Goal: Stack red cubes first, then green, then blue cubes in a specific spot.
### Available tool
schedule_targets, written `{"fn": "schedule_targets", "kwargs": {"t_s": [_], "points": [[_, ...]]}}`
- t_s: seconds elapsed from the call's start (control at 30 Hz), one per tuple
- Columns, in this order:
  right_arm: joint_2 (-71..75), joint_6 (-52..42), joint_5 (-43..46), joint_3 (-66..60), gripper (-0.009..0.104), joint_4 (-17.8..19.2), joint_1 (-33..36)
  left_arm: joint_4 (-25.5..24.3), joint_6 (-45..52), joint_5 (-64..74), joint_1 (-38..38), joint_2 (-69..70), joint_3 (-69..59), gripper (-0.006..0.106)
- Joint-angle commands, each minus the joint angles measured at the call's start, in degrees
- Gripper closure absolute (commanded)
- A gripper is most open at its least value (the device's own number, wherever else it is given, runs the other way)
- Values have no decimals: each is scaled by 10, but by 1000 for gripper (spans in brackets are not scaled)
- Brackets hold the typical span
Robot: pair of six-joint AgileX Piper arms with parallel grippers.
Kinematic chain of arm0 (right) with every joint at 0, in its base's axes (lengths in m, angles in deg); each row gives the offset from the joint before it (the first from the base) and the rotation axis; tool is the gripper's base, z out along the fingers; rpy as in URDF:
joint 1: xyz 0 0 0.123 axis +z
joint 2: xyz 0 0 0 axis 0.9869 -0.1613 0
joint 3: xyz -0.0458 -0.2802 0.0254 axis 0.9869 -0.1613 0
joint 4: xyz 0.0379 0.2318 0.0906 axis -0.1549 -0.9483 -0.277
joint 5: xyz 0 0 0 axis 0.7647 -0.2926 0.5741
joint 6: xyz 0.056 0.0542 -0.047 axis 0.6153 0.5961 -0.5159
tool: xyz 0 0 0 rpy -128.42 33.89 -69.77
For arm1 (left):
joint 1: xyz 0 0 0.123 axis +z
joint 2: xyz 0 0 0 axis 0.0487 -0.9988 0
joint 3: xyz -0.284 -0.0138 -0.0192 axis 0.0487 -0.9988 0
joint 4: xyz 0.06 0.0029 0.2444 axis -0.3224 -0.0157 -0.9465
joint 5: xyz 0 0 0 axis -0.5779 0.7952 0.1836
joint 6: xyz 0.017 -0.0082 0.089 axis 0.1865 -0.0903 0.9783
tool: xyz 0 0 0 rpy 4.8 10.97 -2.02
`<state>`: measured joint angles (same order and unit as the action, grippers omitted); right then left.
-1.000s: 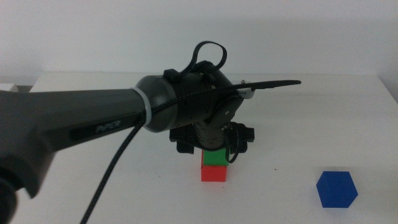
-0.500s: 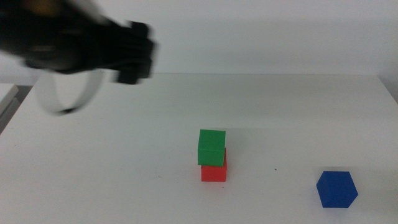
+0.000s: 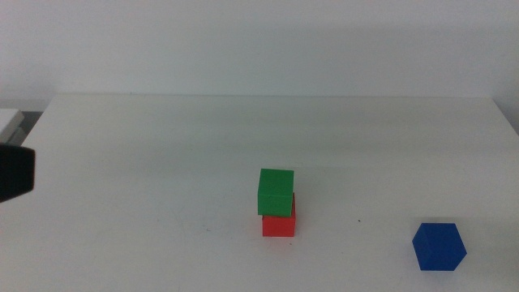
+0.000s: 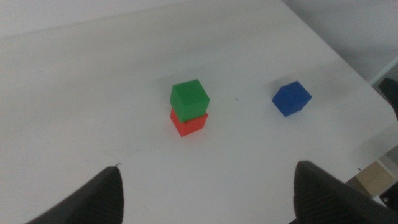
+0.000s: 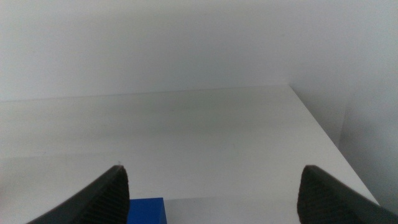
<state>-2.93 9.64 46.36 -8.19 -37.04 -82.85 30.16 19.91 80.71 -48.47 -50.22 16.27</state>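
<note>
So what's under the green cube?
The red cube sits under the green cube. Its top face is covered, so it cannot be seen. The blue cube sits apart.

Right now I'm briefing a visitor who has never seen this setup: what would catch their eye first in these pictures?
The little tower mid-table: the green cube sitting on the red cube, turned slightly askew. Next, the blue cube alone on the white table, off to the tower's right toward the near edge. The left tool hangs open, high and clear of the tower, and the right tool waits open by the blue cube.
</note>
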Motion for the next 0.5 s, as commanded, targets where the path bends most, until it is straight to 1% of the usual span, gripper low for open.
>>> {"fn": "schedule_targets", "kwargs": {"t_s": [0.0, 0.27, 0.3, 0.37, 0.4, 0.43, 0.47], "points": [[3, -7, 6, -2, 11, 4, 2, 6, 4, -7, 1, 1, -2, 7], [3, -7, 6, -2, 11, 4, 2, -2, 9, -7, 1, 1, -2, 7], [3, -7, 25, -2, 11, 4, 2, -2, 9, -7, 1, 1, -2, 7], [3, -14, 47, -2, 11, 29, 2, -2, 9, -7, 1, 1, -2, 7], [3, 17, 39, -2, 11, 18, 2, -2, 9, -7, 1, 1, -2, 7], [3, 72, 9, 6, 11, 9, 2, -2, 9, -7, 1, 1, -2, 7], [3, 117, -8, 22, 11, 12, 4, -2, 9, -7, 1, 1, -2, 7]]}}
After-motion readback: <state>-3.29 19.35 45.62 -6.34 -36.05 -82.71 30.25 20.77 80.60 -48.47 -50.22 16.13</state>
